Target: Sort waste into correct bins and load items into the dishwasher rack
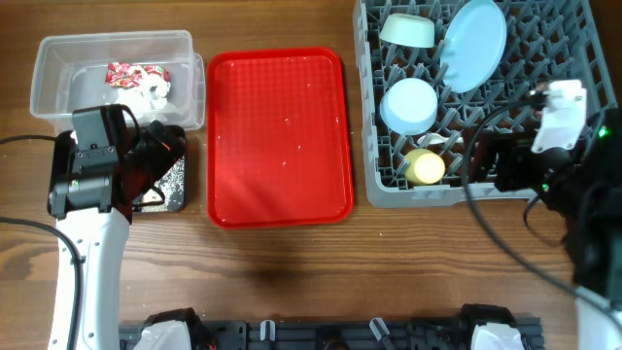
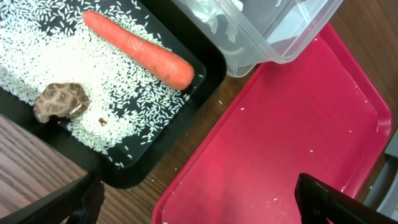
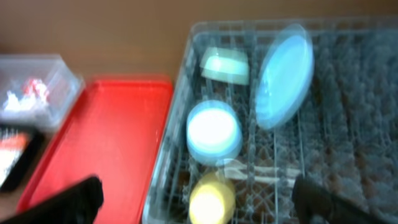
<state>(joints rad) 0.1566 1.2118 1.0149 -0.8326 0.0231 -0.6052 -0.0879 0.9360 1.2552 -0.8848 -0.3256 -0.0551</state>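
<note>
The black tub [image 2: 205, 65] holds the orange carrot [image 2: 140, 48], loose rice [image 2: 56, 59] and the brown food lump [image 2: 60, 101]. The clear tub [image 1: 58, 51] holds the red-and-white wrapper [image 1: 136, 74] and white tissue [image 1: 155, 93]. My left gripper [image 2: 199, 202] is open and empty over the black tub, beside the red tray. The grey rack [image 1: 384, 185] holds the pale-blue plate [image 1: 473, 44], mint-green bowl [image 1: 407, 31], light-blue bowl [image 1: 408, 105], yellow cup [image 1: 425, 167] and white spoon [image 3: 249, 169]. My right gripper [image 3: 199, 205] is open and empty above the rack's front.
The red tray [image 1: 279, 136] lies between the tubs and the rack, with a few rice grains on it. Cables run over the rack's right side [image 1: 486, 126]. Wood table shows along the front [image 1: 292, 262].
</note>
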